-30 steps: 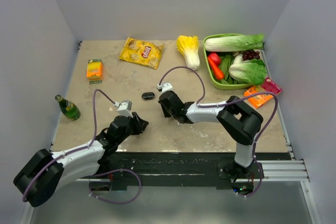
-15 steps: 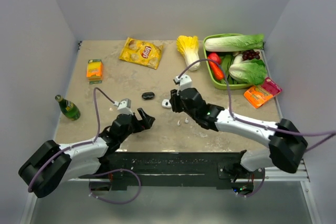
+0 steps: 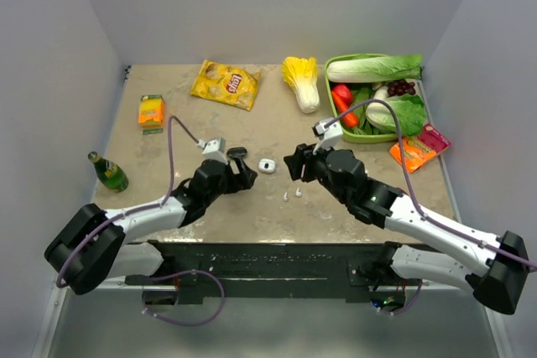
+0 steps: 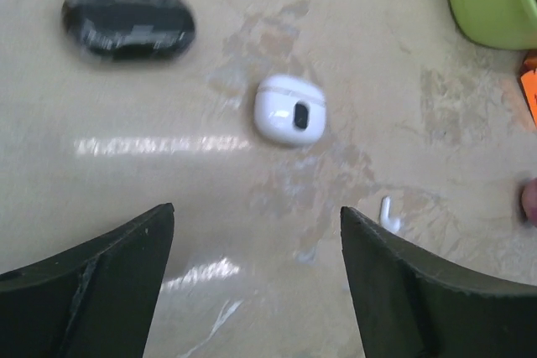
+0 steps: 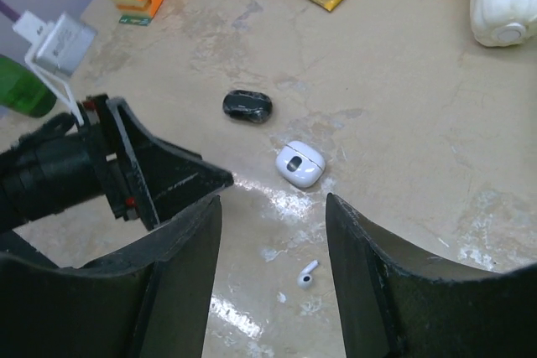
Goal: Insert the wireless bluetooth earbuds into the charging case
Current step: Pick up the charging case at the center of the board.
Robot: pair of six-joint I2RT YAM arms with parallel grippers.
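left hand and right hand both released, empty. white buds loose on desk, 5 o'clock of white case. likely light, hard, slick: pinch across the stem gently or they squirt out

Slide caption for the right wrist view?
Right jaws, open, frame white case, black case and one loose white earbud.
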